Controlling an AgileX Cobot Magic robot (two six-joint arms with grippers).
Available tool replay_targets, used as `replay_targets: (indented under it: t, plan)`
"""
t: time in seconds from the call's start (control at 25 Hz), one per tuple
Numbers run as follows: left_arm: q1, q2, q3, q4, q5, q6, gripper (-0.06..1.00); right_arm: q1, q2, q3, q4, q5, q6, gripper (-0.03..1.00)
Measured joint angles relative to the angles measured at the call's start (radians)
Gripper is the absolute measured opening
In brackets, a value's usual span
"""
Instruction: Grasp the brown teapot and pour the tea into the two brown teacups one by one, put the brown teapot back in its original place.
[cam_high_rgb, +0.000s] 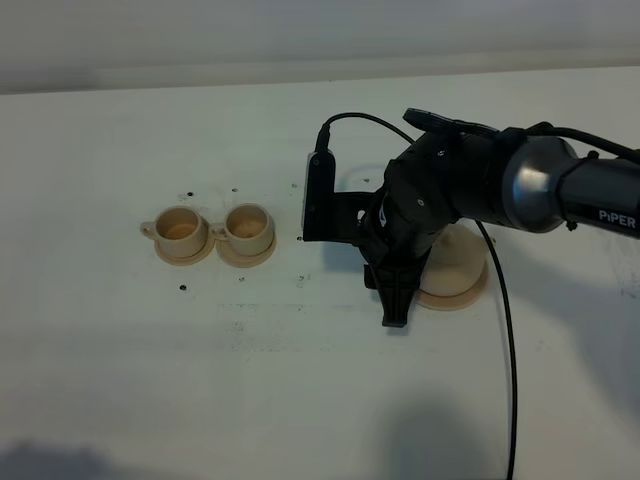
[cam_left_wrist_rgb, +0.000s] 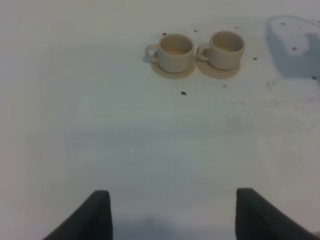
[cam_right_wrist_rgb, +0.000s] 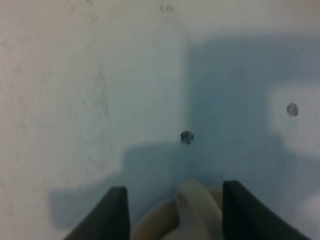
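Spreading beneath two teacups (cam_high_rgb: 248, 227), the white tabletop (cam_high_rgb: 200, 390) shows dark holes (cam_right_wrist_rgb: 186, 136).

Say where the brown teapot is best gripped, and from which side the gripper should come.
Probably the loop handle of the brown teapot: it is a narrow, raised strip that fits between the jaws, unlike the wide round body. Come from above on the handle's side, where the right gripper hangs open astride it.

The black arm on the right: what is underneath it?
The rim of a tan saucer peeks out below the arm. The wrist view shows a bit of the brown teapot between its fingers; the rest is covered.
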Motion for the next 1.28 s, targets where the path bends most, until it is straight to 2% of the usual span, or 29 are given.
replay_targets:
  t: [0.56, 0.8, 1.0, 1.28]
  plan:
    - [0.000, 0.000, 0.000, 0.000, 0.000, 0.000, 0.51, 0.000, 0.021, -0.001, 0.003, -0.046, 0.000, 0.42]
    - [0.000, 0.000, 0.000, 0.000, 0.000, 0.000, 0.51, 0.000, 0.021, -0.001, -0.036, -0.095, 0.002, 0.42]
    - [0.000, 0.000, 0.000, 0.000, 0.000, 0.000, 0.51, -0.003, 0.047, -0.001, -0.044, -0.044, 0.019, 0.42]
    - [0.000, 0.000, 0.000, 0.000, 0.000, 0.000, 0.51, -0.003, 0.072, -0.001, -0.030, -0.033, 0.019, 0.42]
